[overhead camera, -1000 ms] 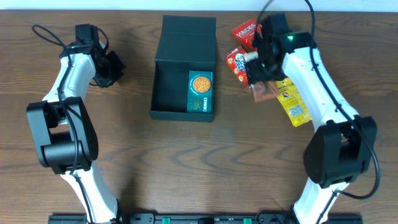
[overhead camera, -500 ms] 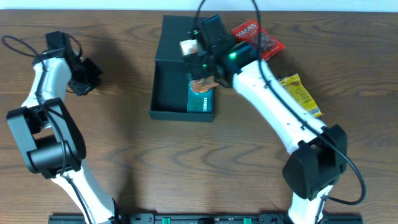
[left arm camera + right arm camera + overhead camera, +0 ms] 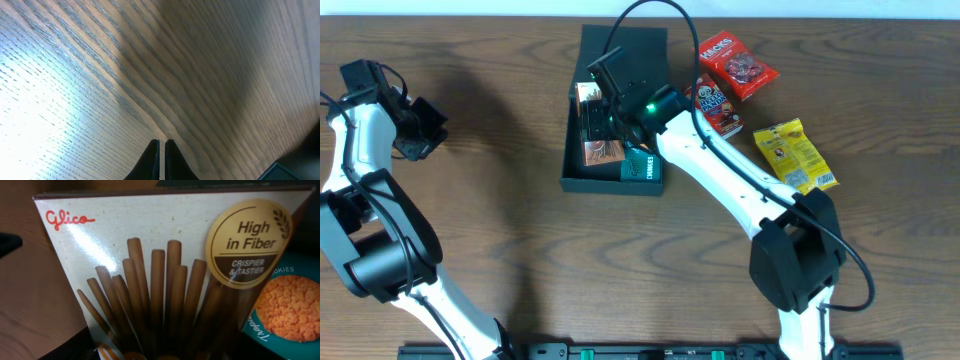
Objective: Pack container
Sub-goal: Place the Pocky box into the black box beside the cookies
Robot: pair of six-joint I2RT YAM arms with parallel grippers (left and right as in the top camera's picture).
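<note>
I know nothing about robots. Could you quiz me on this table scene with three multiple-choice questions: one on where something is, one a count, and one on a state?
1. Where is the teal cookie packet?
A. on the bare wood
B. inside the matte dark grey-green cardboard box
C. hanging in the air

2. How many snack packets lie on the wooden table outside the box?
A. one
B. three
C. five

3. The box's flap lid is:
A. open
B. shut
C. torn off

Answers:
1 B: it lies within the box walls.
2 B: a red bag, a smaller red packet and a yellow packet.
3 A: the lid is folded back, so the inside shows.
</note>
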